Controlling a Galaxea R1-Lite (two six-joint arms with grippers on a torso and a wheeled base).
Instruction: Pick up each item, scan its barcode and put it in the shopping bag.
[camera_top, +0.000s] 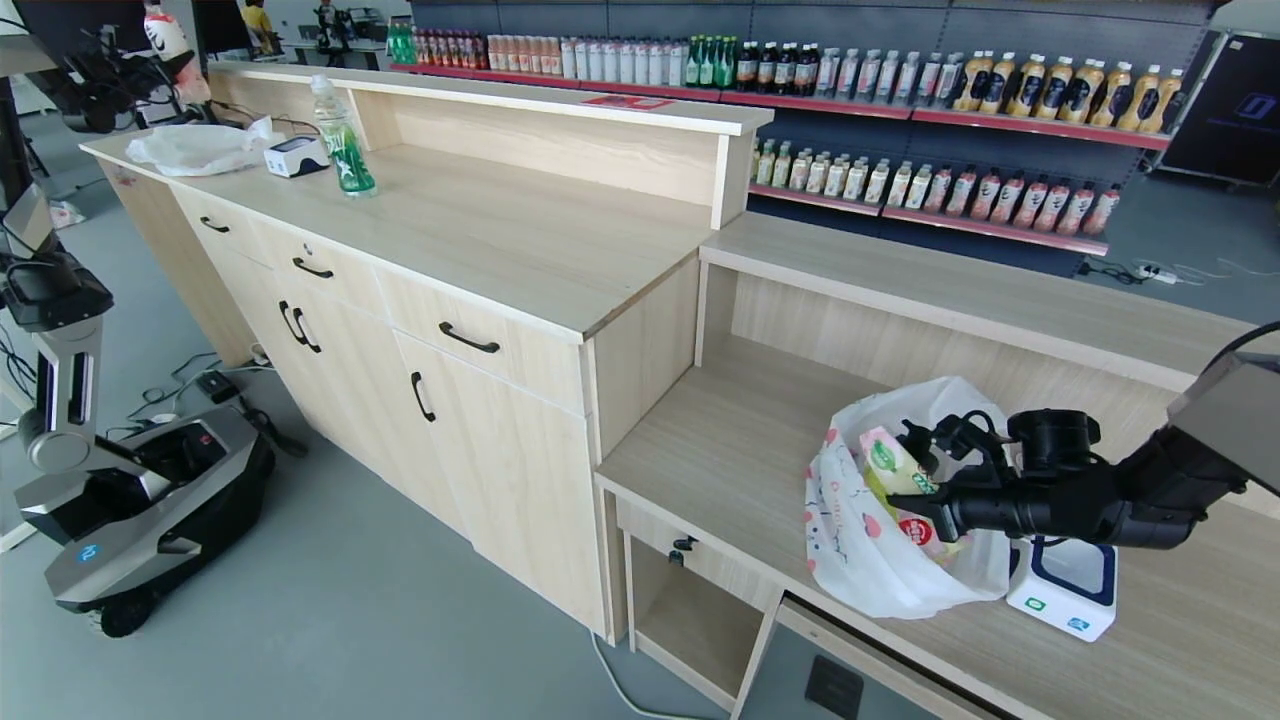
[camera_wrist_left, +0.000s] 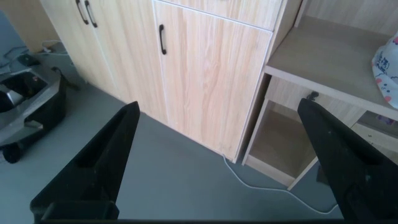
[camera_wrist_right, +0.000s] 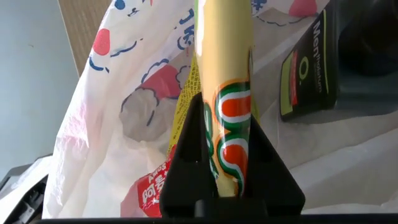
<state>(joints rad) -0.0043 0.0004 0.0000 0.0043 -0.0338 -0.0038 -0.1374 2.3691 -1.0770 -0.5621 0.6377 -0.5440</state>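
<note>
Right gripper clamped on pale yellow packet (green-orange stripes), held at mouth of white shopping bag on lower counter; black bottle lies in bag; scanner just beside bag; left gripper spread wide, empty, above grey floor near cabinet.

A tall pale-wood bench has drawers and cupboard doors with black handles on its front. A lower bench adjoins it, with an open cubby beneath. Behind, red-edged shelves hold rows of drink bottles. The floor is smooth and grey
</note>
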